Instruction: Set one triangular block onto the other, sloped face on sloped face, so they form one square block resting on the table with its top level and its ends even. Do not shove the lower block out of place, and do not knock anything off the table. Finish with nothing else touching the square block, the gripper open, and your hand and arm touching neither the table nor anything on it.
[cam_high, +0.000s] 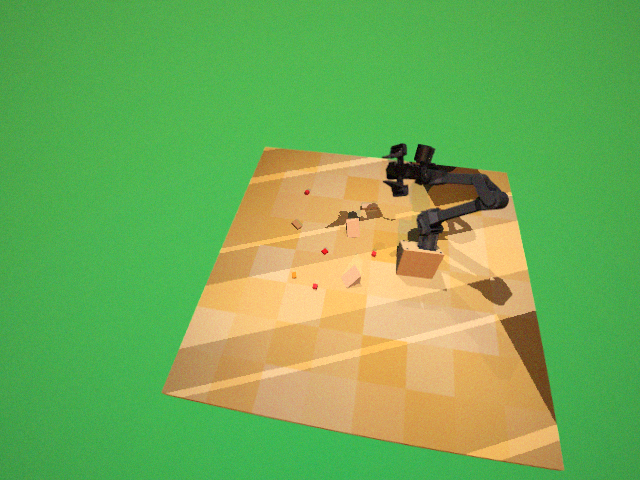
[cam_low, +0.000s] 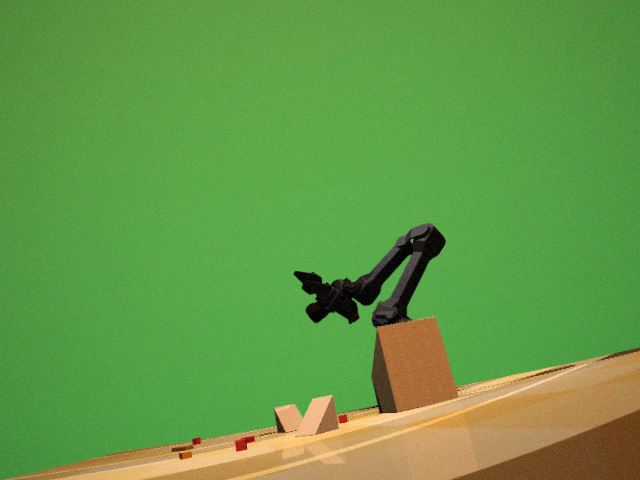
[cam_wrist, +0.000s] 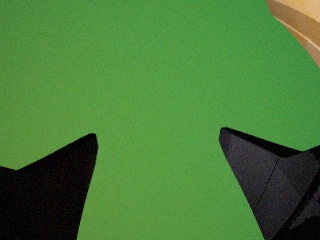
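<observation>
One pale triangular block (cam_high: 353, 228) (cam_low: 287, 418) rests on the table (cam_high: 310, 361). The other pale triangular block (cam_high: 351, 276) (cam_low: 321, 415) rests on the table apart from it, nearer the front in the top view and turned at a different angle. In the exterior view both show sloping sides. My gripper (cam_high: 385, 169) (cam_wrist: 160, 138) is open and empty, high above the table's back part and away from both blocks. The wrist view shows both fingers wide apart with only green background between them and no block.
Red cubes (cam_high: 307, 192) (cam_high: 324, 251) (cam_high: 373, 253) (cam_high: 315, 286), an orange piece (cam_high: 294, 274) (cam_low: 185, 454) and a brown piece (cam_high: 296, 224) lie scattered around the blocks. The arm stands on a wooden base box (cam_high: 419, 260) (cam_low: 416, 366) to their right. The arm's shadow falls behind the rear block.
</observation>
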